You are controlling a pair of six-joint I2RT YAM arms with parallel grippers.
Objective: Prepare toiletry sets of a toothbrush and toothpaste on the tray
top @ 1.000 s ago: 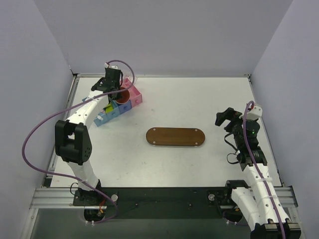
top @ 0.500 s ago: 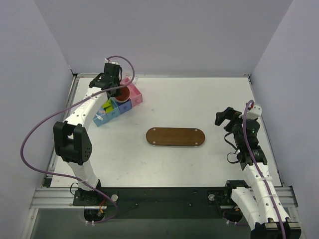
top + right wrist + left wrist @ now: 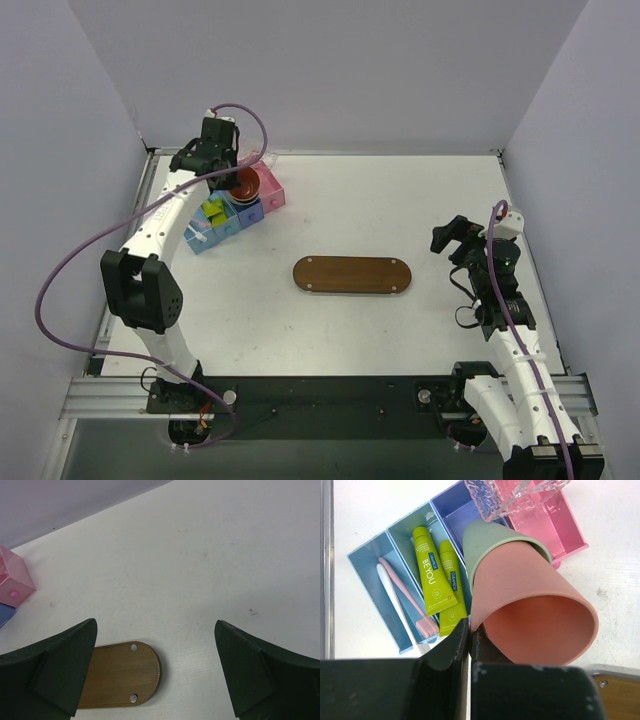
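Observation:
My left gripper [image 3: 469,627] is shut on the rim of a salmon-pink cup [image 3: 530,605] with a green cup [image 3: 490,537] nested round it, held tilted above the bins. Two yellow-green toothpaste tubes [image 3: 432,570] lie in a blue bin compartment. A pink toothbrush [image 3: 402,595] and a white toothbrush [image 3: 395,602] lie in the blue compartment beside it. The dark brown tray [image 3: 352,275] lies bare at the table's centre, and its right end shows in the right wrist view [image 3: 120,675]. My right gripper [image 3: 155,625] is open and empty, right of the tray.
The row of blue, purple and pink bins [image 3: 262,205] stands at the far left of the table. A clear textured cup [image 3: 515,492] sits in the pink bin [image 3: 550,525]. White walls close in the table at the back, left and right.
My left gripper has moved up with the nested cups. The right arm has barely moved.

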